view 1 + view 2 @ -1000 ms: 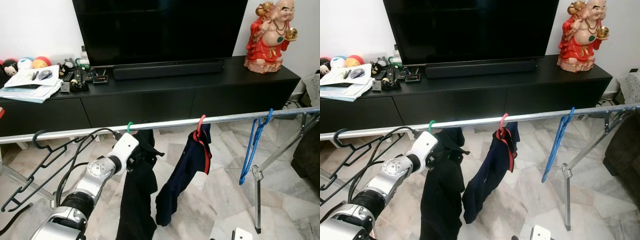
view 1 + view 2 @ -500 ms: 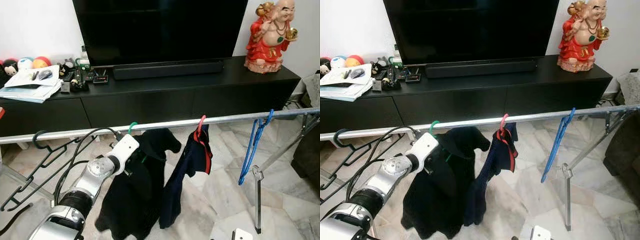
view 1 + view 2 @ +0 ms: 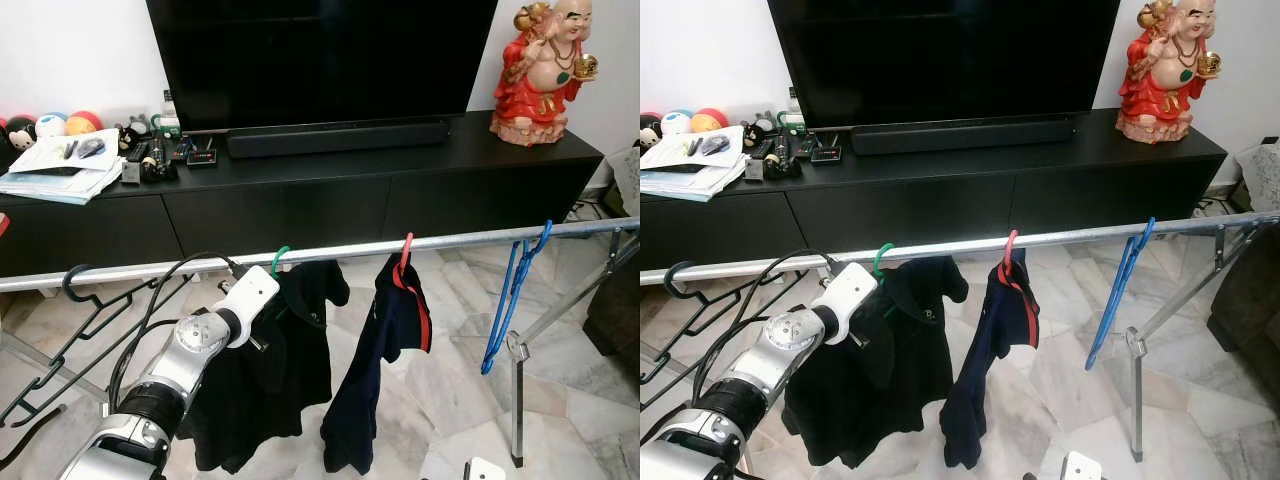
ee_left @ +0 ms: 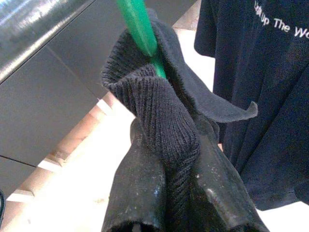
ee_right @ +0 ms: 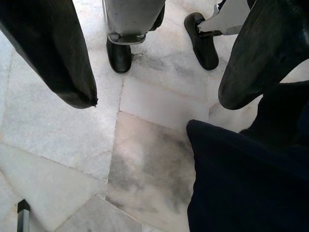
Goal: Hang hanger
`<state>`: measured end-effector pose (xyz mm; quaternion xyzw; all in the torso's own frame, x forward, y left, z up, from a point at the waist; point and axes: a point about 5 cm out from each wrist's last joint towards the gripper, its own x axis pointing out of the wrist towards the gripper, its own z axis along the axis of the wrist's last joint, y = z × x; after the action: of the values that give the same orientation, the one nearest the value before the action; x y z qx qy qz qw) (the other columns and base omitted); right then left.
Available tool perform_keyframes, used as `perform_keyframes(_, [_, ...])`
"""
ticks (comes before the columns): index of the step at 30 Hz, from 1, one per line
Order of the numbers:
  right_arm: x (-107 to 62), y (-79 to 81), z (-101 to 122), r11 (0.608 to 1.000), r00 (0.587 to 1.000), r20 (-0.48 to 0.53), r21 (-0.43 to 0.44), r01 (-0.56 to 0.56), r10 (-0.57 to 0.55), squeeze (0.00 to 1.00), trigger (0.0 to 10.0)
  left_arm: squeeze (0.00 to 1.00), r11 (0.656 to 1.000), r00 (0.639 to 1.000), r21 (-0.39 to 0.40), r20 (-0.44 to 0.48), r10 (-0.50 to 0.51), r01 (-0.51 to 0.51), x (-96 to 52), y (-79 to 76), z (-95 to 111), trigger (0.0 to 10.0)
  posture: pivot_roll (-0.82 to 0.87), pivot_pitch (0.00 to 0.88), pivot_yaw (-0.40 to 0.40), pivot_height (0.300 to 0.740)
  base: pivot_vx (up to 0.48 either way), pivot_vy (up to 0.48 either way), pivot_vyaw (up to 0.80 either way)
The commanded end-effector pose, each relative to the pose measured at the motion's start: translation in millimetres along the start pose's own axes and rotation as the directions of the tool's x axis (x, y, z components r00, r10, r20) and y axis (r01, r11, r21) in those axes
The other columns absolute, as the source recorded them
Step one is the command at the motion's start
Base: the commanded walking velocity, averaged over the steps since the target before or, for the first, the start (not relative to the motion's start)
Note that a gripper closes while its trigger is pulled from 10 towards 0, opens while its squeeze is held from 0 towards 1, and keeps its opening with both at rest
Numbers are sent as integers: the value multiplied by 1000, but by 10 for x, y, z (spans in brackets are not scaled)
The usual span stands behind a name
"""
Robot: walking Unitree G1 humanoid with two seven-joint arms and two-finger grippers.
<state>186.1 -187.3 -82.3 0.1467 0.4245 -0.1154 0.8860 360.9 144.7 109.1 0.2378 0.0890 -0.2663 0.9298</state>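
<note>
Green hanger (image 3: 279,259) hooked over the metal rail (image 3: 460,237) carries a black shirt (image 3: 275,370), and I see my left gripper (image 4: 176,193) closed on its knitted collar (image 4: 159,116) below the hook, right gripper (image 5: 154,58) open over the floor

A silver rail (image 3: 450,240) runs across the room, carrying a green hanger (image 3: 279,260) with a black shirt (image 3: 270,370), a red hanger (image 3: 404,247) with a navy shirt (image 3: 385,370), a bare blue hanger (image 3: 510,295) and black hangers (image 3: 70,330).
</note>
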Motion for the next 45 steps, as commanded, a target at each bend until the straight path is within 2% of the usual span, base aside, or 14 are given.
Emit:
perform_keyframes(1, [-13, -21, -65, 1000, 1000, -26, -6, 4, -4, 0, 10000, 0, 999, 999, 7, -17, -44, 44, 13, -108, -36, 0, 58, 54, 3, 740, 0, 0, 0])
perform_keyframes(12, [-15, -22, -76, 1000, 1000, -31, -9, 2, -2, 0, 10000, 0, 999, 999, -47, 32, -20, 22, 2, -118, 10, 0, 57, 44, 4, 740, 0, 0, 0])
perform_keyframes(19, [-15, -16, -79, 1000, 999, -32, -13, 0, 0, 0, 10000, 0, 991, 993, -123, 101, 64, -52, -15, -12, 121, 0, 59, 42, 1, 740, 0, 0, 0])
perform_keyframes(27, [-17, -27, -86, 1000, 999, -33, -11, 4, -4, 0, 10000, 0, 983, 979, -157, 161, 124, -99, -21, 29, 214, 0, 58, 46, -1, 740, 0, 0, 0])
perform_keyframes(35, [-20, -35, -97, 1000, 999, -37, -13, 5, -5, 0, 10000, 0, 972, 967, -188, 183, 179, -144, -166, 89, 167, 0, 60, 58, -2, 740, 0, 0, 0])
perform_keyframes(40, [-19, -29, -96, 1000, 999, -38, -16, 2, -2, 0, 10000, 0, 961, 951, -216, 217, 222, -175, -276, 114, 161, 0, 69, 60, -5, 740, 0, 0, 0])
perform_keyframes(41, [-19, -26, -95, 1000, 999, -37, -16, 1, -1, 0, 10000, 0, 950, 938, -239, 233, 258, -201, -352, 123, 142, 0, 69, 60, -5, 740, 0, 0, 0])
perform_keyframes(45, [-19, -25, -94, 1000, 999, -37, -17, 0, -1, 0, 10000, 0, 946, 930, -250, 252, 269, -206, -413, 111, 132, 0, 70, 59, -3, 740, 0, 0, 0])
